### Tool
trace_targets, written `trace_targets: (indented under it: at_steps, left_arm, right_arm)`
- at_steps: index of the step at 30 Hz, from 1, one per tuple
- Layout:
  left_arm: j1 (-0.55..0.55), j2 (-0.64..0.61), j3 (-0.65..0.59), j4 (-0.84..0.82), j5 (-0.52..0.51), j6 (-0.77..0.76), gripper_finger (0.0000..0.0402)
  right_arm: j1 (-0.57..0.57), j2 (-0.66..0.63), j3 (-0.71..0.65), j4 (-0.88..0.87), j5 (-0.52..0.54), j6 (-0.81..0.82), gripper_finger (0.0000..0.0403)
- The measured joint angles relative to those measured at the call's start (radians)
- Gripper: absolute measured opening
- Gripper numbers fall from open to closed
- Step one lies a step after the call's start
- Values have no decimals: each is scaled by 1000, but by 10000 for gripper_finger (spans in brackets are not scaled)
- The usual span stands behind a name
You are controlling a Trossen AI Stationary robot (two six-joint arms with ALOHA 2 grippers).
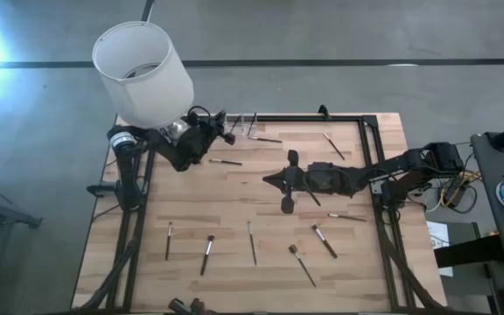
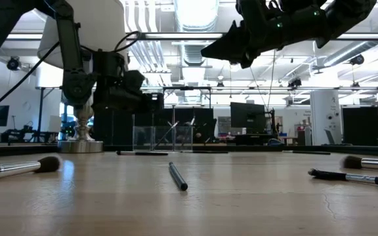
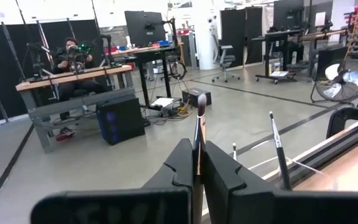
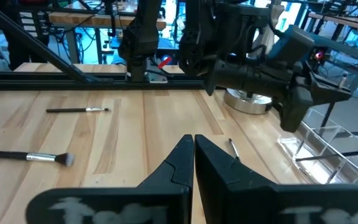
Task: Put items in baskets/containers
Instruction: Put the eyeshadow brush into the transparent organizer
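Note:
Several thin makeup brushes lie flat on the wooden table, such as one [image 1: 226, 162] near the far left and one [image 1: 324, 240] near the front. The clear plastic holder [image 1: 245, 125] stands at the table's far edge with brushes [image 3: 277, 143] leaning in it. My left gripper [image 1: 226, 131] is just left of the holder, pointing level, shut on a brush [image 3: 199, 124]. My right gripper [image 1: 269, 179] hangs shut above the middle of the table with nothing between its fingers [image 4: 193, 149]. My left gripper pinches the brush's handle [image 3: 197, 149] between its two fingers. The ferrule and the bristle tip [image 3: 201, 99] stick out past the fingertips. The brush is lifted clear of the table, beside the holder.
A lamp with a big white shade [image 1: 143, 70] and a round metal base [image 4: 250, 99] stands at the far left corner, close behind my left arm. A black frame rail [image 1: 322, 118] runs along the table's far edge. Loose brushes [image 2: 178, 177] dot the near half.

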Motion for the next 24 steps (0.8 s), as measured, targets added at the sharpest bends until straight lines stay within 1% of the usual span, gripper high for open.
trace_targets:
  at_steps: [3,8,11,12,21,24]
  left_arm:
    - [-1,5,18,-28,-28,21,12]
    - [-2,4,23,-41,-40,21,12]
    - [-2,1,22,-82,-138,-23,12]
    - [-1,-1,21,-105,-154,-37,12]
    - [-2,-35,20,-197,-156,-77,12]
    - [-2,-45,20,-215,-189,-116,41]
  right_arm:
    - [1,0,0,0,-1,0,8]
    - [1,0,0,-1,0,-6,8]
    - [1,0,0,-2,-1,-5,8]
    - [1,0,0,-2,-1,-6,8]
    - [1,0,0,-2,-1,-7,8]
    - [1,0,0,-1,-1,-7,8]
